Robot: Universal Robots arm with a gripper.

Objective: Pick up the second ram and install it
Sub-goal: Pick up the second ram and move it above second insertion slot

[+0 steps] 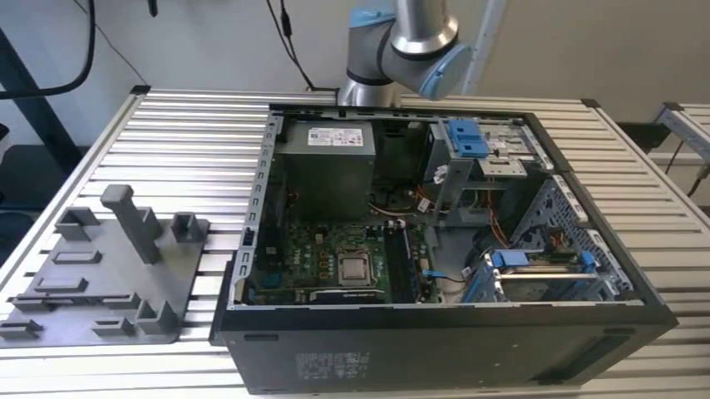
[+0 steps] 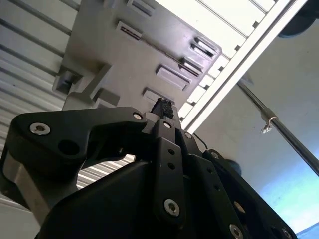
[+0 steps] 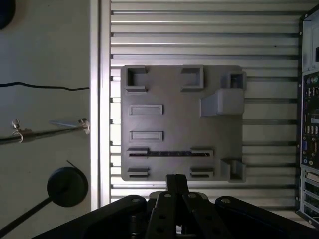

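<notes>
Ram (image 3: 169, 154) is standing edgewise in the tray (image 1: 166, 274), exterior view's lower left; probably light, stiff, fragile, wanting a mid-length pinch; gripper (image 3: 177, 180) is hovering, jaws pressed together, empty.

The second ram (image 3: 169, 154), a thin dark stick, stands on edge in the grey tray (image 3: 179, 109).

The surface (image 1: 178, 116) is silver and made of long metal slats with thin gaps between them. Two things sit right on it. A grey plastic tray (image 1: 111, 278) with upright posts lies flat toward the exterior view's left. Near it, toward the exterior view's right, sits a big black computer case (image 1: 444, 353), open on top. In the first wrist view, bare slats show between the two.
</notes>
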